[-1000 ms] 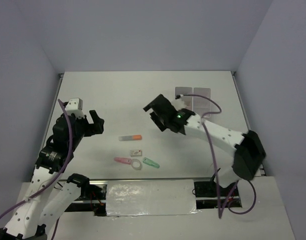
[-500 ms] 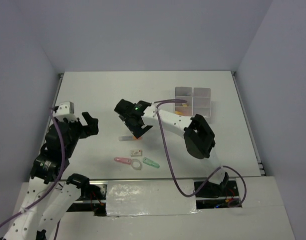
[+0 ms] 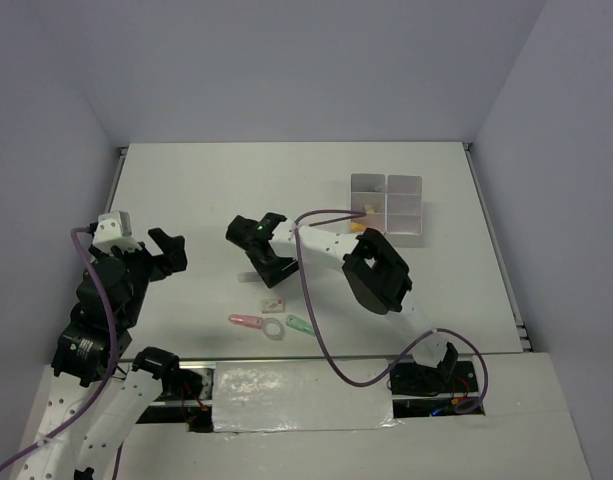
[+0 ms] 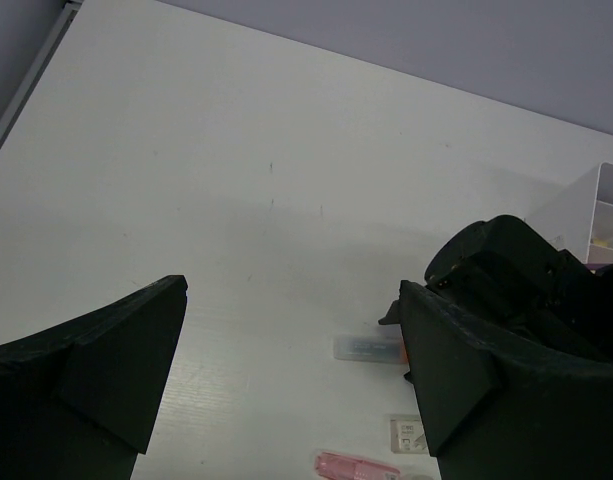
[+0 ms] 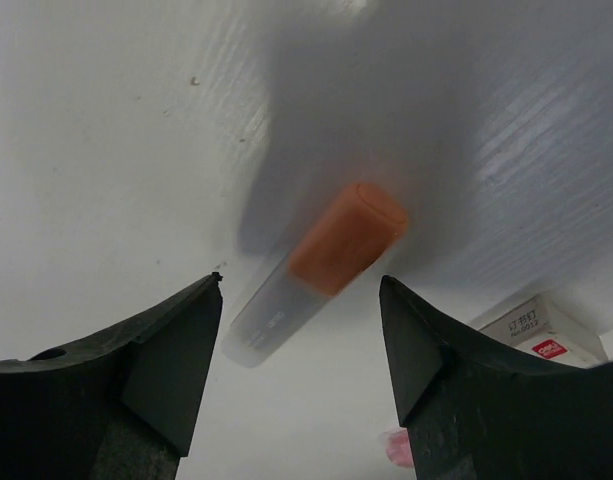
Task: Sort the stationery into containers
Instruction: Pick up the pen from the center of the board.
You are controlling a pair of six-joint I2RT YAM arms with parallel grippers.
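Note:
An orange-capped highlighter [image 5: 321, 270] with a translucent body lies flat on the white table, and its pale end [image 3: 248, 276] shows in the top view. My right gripper [image 5: 301, 300] hovers right over it, open, a finger on each side and neither touching it; from above the gripper [image 3: 273, 264] hides the cap. My left gripper [image 3: 174, 252] hangs open and empty at the left, well short of the highlighter [image 4: 366, 347]. The white compartment container [image 3: 388, 208] stands at the back right, with a few small items inside.
Near the front edge lie a small white labelled box [image 3: 274, 304], a pink piece [image 3: 246, 321], a clear ring [image 3: 273, 328] and a green piece [image 3: 302, 325]. The right arm's forearm [image 3: 376, 272] stretches across the middle, trailing a purple cable.
The right arm swung from beside the container to the left and down over the highlighter, its jaws narrowing a little. The left arm drew back toward the left.

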